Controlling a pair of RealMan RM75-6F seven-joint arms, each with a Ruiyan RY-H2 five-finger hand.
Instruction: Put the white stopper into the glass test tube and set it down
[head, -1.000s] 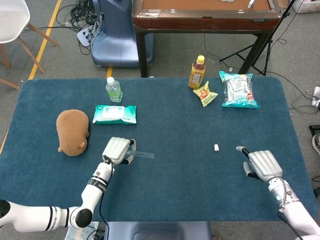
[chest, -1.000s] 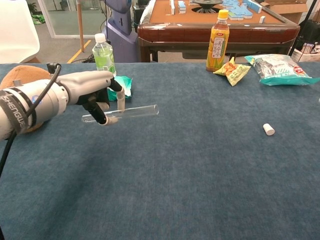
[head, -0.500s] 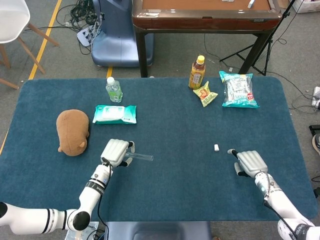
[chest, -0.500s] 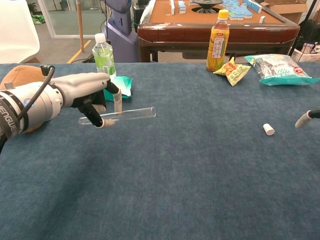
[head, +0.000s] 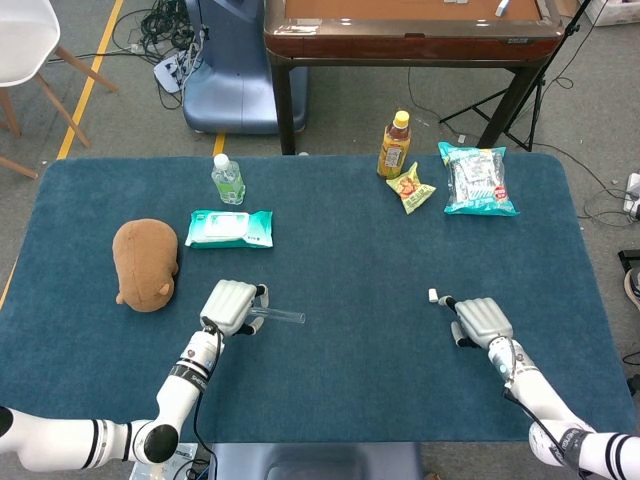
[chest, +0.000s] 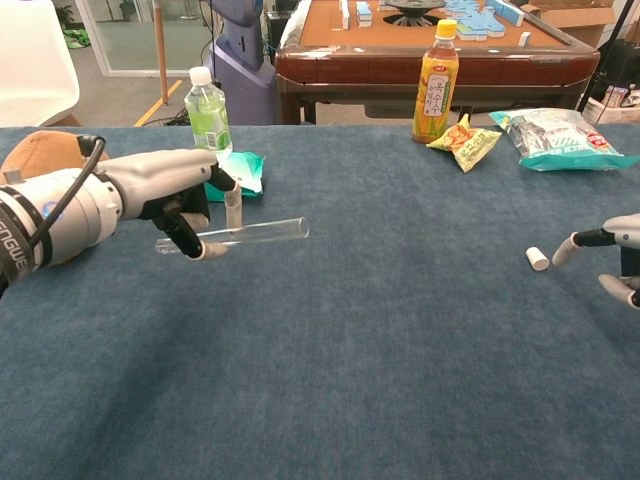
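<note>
I am holding the glass test tube (chest: 236, 234) in my left hand (chest: 150, 190), pinching it near one end between thumb and fingers so that it is lying roughly level above the blue table (head: 340, 260), its open end pointing toward my right. In the head view the same tube (head: 278, 316) is sticking out from under my left hand (head: 230, 305), which is hovering about midway between the front and back of the table, just in front of the brown plush toy (head: 144, 264) and the teal wipes pack (head: 230, 228).

My right hand (head: 478, 320) is reaching in with nothing in it, fingers apart, one fingertip (chest: 563, 250) extending toward the white stopper (chest: 538, 259) and ending just beside it; I cannot tell whether it is touching. The stopper (head: 433, 295) is lying on its side on the cloth, well apart from the tube.

Along the far side of the table a green water bottle (chest: 208, 110) is standing upright, and further right an orange drink bottle (chest: 436, 84) is standing beside a small yellow snack packet (chest: 466, 141) and a larger snack bag (chest: 555, 139)
</note>
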